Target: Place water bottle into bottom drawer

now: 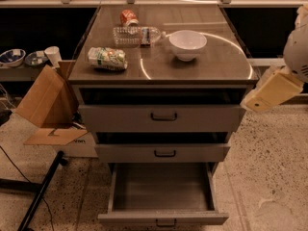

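The water bottle (pixel 137 35) lies on its side on the cabinet top, at the back, cap pointing right toward a white bowl (pixel 187 43). The bottom drawer (pixel 162 192) is pulled out and its grey tray holds nothing. My gripper (pixel 255 101) hangs at the right edge of the view, beside the cabinet's right front corner well above the height of the cabinet top. It is well clear of the bottle and holds nothing that I can see.
A green-and-white crushed can (pixel 107 58) lies at the front left of the top. A red-orange can (pixel 128 17) stands behind the bottle. The two upper drawers (pixel 162 117) are slightly out. Cardboard boxes (pixel 45 105) and a black stand leg (pixel 41 191) are on the floor to the left.
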`<state>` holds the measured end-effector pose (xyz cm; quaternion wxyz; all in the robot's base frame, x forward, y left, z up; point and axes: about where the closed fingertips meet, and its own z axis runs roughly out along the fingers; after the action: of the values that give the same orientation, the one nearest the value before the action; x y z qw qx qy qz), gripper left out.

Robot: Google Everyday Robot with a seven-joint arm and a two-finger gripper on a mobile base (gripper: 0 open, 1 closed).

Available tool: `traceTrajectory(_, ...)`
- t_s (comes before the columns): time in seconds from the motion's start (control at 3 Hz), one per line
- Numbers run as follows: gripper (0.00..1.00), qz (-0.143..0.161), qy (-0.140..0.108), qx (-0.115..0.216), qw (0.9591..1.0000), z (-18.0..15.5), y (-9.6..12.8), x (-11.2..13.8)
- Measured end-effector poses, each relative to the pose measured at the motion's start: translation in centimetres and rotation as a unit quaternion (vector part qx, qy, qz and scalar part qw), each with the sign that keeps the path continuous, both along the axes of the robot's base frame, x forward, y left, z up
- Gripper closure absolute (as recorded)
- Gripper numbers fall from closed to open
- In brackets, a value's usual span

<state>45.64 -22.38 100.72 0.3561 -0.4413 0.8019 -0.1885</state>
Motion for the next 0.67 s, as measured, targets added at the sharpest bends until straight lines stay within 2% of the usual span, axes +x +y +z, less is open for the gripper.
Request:
traceTrajectory(0.33,0.00,0.000,0.000,0.000,1.0000,0.00,0.00,0.00)
traceTrajectory(0.67,0.00,0.007,-0.007,-0.017,0.9998,0.55,0.73,-0.21)
